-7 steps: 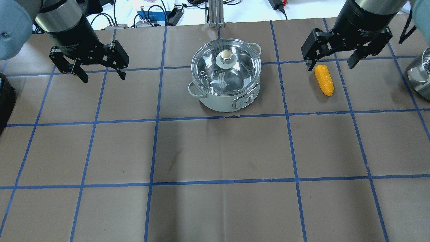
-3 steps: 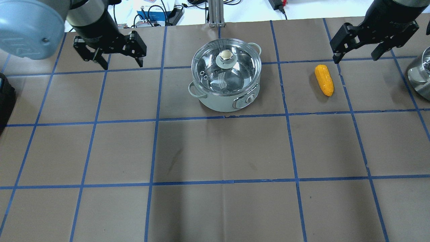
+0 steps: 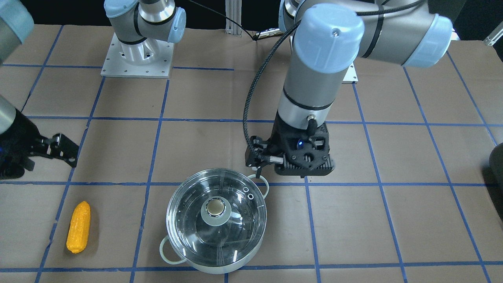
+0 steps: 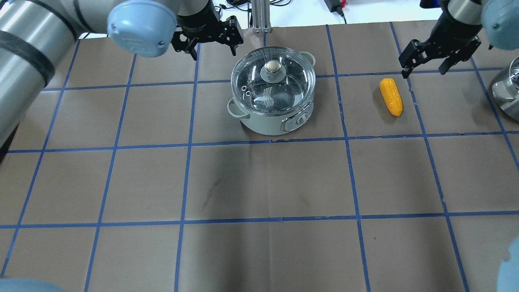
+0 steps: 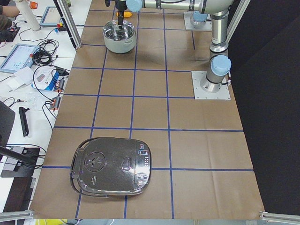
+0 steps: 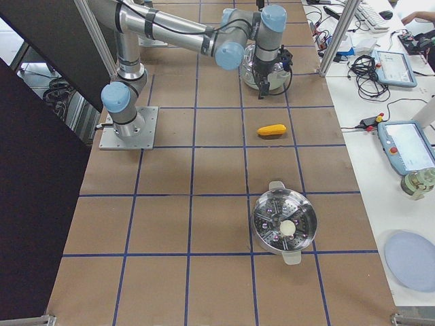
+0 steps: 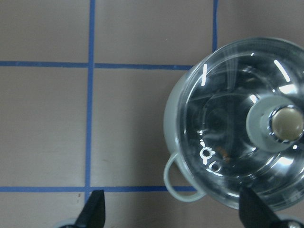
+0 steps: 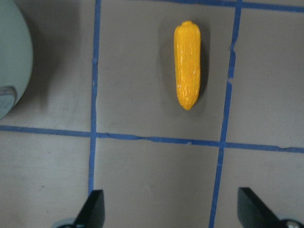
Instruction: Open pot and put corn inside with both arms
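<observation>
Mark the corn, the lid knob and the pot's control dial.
corn [image 4: 391, 96], overhead exterior view, middle of the cob.
lid knob [image 4: 273, 65], overhead exterior view, its rounded top.
control dial [image 4: 301, 119], overhead exterior view, its face.

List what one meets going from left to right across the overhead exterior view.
In order: left arm's black two-finger gripper → round steel pot with clear glass lid → orange-yellow toy corn cob → right arm's black two-finger gripper → shiny steel vessel cut by the right edge.
</observation>
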Available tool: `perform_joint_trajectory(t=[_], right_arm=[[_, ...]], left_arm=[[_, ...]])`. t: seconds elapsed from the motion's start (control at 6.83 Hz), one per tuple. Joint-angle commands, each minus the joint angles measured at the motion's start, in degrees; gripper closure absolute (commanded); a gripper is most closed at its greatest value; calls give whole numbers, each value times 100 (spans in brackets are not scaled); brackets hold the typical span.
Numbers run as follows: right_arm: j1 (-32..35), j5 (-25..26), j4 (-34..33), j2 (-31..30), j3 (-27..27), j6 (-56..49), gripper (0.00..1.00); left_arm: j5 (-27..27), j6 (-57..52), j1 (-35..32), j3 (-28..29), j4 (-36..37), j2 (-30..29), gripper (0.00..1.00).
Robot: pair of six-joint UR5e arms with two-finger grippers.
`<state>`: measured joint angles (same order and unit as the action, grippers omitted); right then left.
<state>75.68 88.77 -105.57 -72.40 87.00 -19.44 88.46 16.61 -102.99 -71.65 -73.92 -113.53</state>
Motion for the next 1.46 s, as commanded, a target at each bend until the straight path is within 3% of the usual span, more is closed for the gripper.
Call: perform_joint_trajectory(t=[0.0,0.29,0.44,0.59,0.73,0.88,1.02,1.17,1.32], right_arm=[[-27,-35,-1478,1197,-17,-51,3],[-27,-70,-2105,1736,44,-51,3],[-27,-70,-2116,1808,123,-51,6],[-27,-79,-2134,1826,150,-42,23],[-27,-79,-2125,1826,150,-25,52],[-27,-79,-2099,1826,133,-7,73],[-27,-70,-2029,1791,98,11,81],[-27,-44,-1863,1687,28,20,82],[-9,-44,-1435,1268,-34,194,82]], left_arm=[[-118,841,-414,774,44,-861,0],[-144,1053,-450,776,80,-1057,0],[-327,1298,-555,793,115,-1197,0],[-338,1379,-626,776,454,-1303,0],[-329,1380,-661,767,475,-1338,0],[-320,1380,-688,732,475,-1339,0],[-286,1354,-705,705,423,-1313,16],[-303,1336,-705,705,414,-1330,54],[-320,1293,-697,670,422,-1321,84]])
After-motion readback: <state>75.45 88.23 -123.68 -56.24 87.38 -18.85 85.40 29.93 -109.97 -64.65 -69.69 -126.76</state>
